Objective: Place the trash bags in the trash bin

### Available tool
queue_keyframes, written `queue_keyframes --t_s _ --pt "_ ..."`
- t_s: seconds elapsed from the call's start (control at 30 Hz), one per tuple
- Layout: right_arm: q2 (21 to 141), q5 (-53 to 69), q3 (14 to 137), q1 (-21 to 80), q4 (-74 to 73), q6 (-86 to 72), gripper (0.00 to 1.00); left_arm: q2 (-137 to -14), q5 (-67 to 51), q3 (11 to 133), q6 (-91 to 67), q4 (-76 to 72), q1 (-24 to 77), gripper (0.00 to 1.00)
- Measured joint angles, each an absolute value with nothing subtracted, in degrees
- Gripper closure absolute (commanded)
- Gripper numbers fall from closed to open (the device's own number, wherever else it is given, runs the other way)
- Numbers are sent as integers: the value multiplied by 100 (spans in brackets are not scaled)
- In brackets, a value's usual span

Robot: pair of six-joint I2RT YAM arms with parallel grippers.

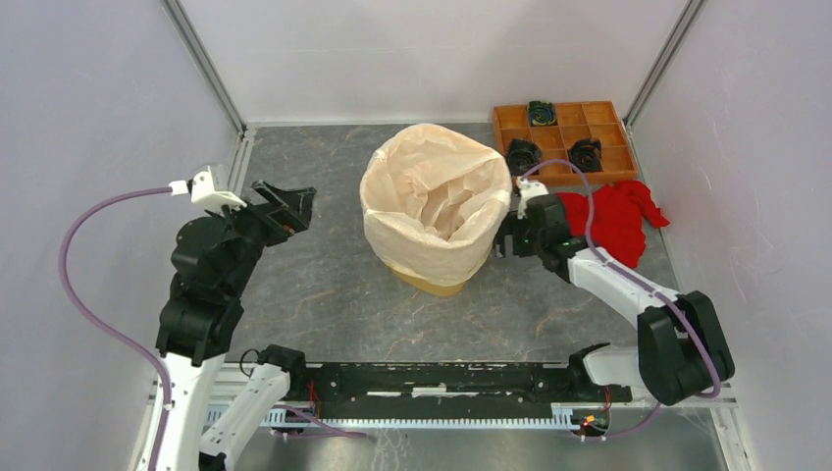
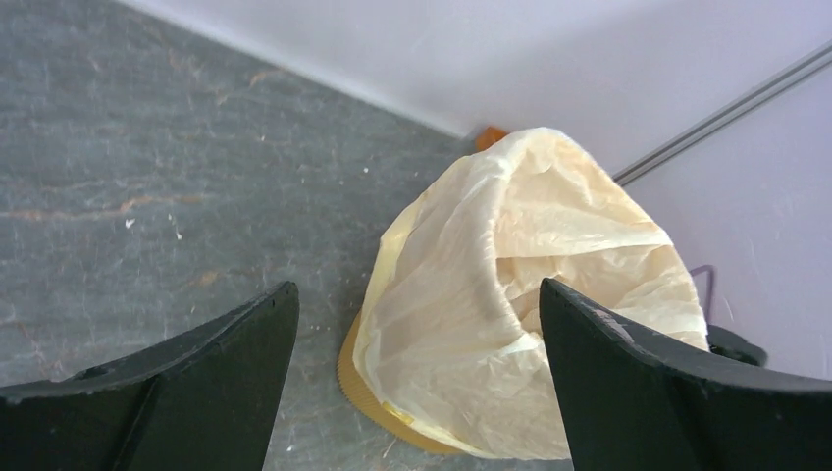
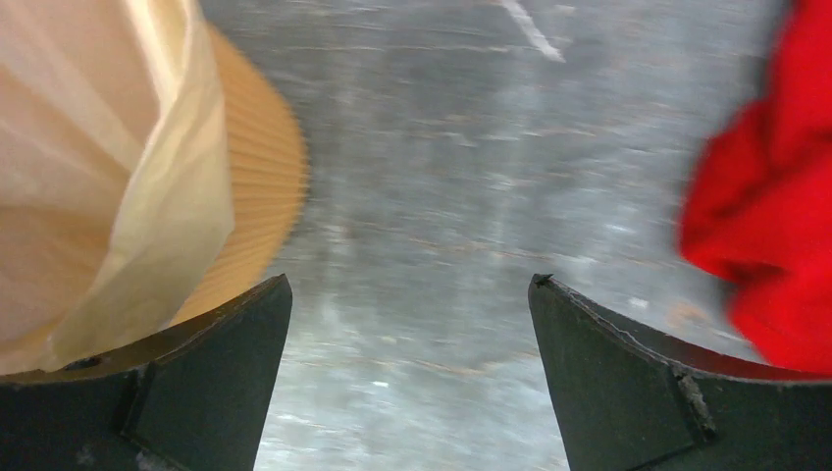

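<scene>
Trash bag (image 1: 437, 201) lines trash bin (image 1: 433, 285) (rim covered); left pincer (image 2: 417, 297) and right pincer (image 3: 410, 285) gape wide, empty.

left end effector (image 1: 290, 206): jaws apart, held high | right end effector (image 1: 504, 241): jaws apart, low

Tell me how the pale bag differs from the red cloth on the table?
The bag is translucent cream; the red cloth is opaque red. The bag stands open, draped over the orange bin; the cloth lies crumpled flat on the table by the tray. Both are soft and wrinkled.
</scene>
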State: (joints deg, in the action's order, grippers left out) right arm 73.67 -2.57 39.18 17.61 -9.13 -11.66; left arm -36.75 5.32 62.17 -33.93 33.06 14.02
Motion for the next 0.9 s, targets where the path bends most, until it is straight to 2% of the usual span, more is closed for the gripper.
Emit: queue_keyframes --t_s 0.2,0.37,0.47,0.67,0.8,0.9 --pt "7865 -266 4029 3065 -180 -1828 2 -3544 464 6665 -3227 3489 1402 2" --pt "8687 -523 4685 3942 202 -2561 2 -3393 786 7153 -3072 3776 1402 1" --pt "9417 -751 5415 4473 502 -2816 2 -3181 996 7450 -2989 3802 1402 0" --pt "11257 -915 7743 5435 735 -2869 2 -2928 1212 7872 -2891 3806 1402 0" --pt "11920 -939 8685 5942 766 -2867 2 -2923 1245 7891 -2886 3854 1402 0" --pt "12055 -943 8879 6136 740 -2845 2 -2923 1240 7843 -2886 3913 1402 0"
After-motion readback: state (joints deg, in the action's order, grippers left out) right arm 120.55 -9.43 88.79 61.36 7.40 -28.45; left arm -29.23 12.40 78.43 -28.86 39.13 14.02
